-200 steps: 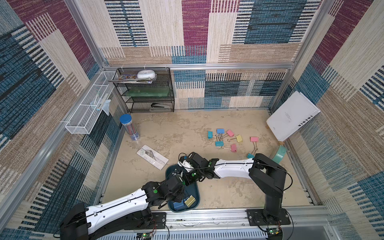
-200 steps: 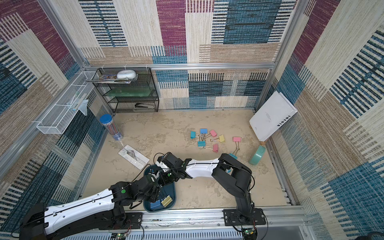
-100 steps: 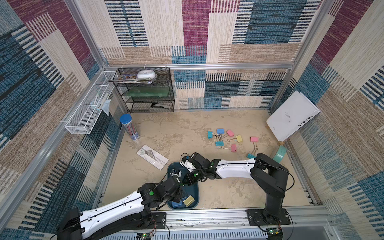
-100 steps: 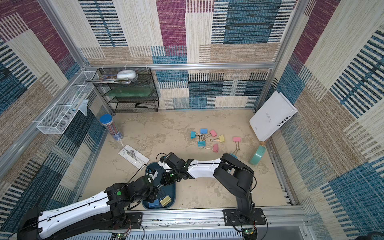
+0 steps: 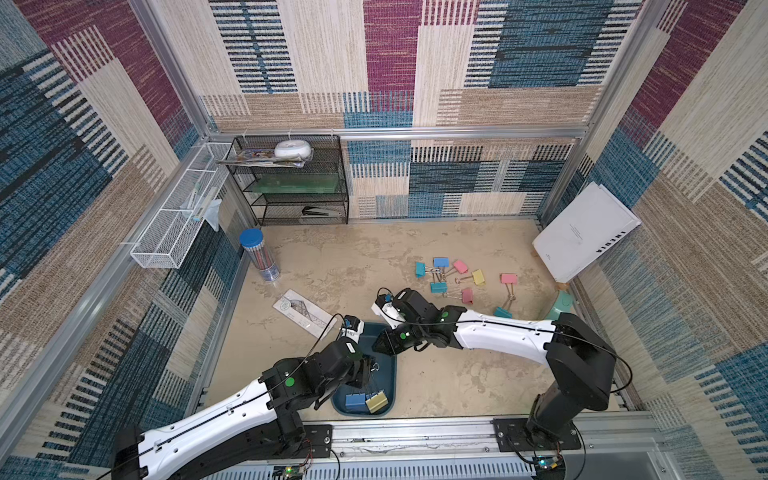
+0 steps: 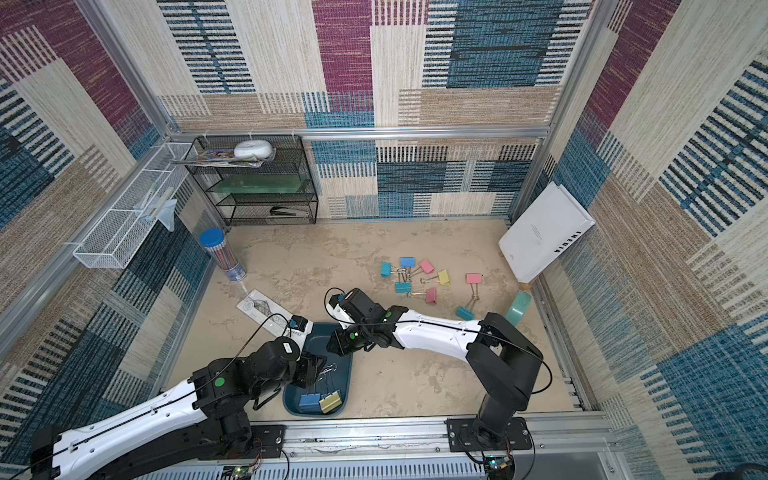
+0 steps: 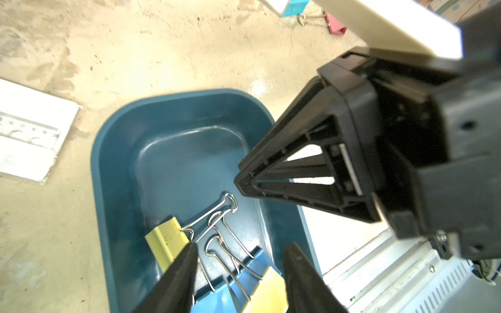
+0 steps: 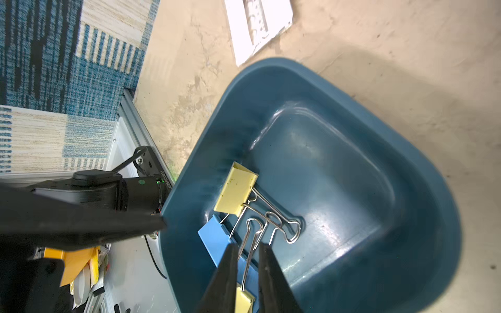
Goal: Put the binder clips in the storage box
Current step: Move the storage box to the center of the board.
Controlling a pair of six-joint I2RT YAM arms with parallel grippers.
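Box [image 7: 173, 162]: four clips [image 8: 235, 189] inside. Eight more loose on table [image 5: 353, 257]. Left gripper [image 7: 242, 245]: jaws apart. Right gripper [image 8: 248, 246]: jaws narrowly apart over box, nothing clamped.

Walls [image 5: 390, 62] on three sides – woven panels patched in beige, blue and magenta, some blocks striped. An aluminium rail [image 5: 415, 133] crosses the back wall, with matching posts [image 5: 166, 62] in the corners. Floor [image 5: 353, 257] is sandy beige, mottled and stained in places. A black mesh shelf [image 5: 324, 145] with three tiers stands in the far left corner against the back wall. A white wire basket [image 5: 174, 224] hangs along the left wall beside it. Light is bright and even – shadows soft.
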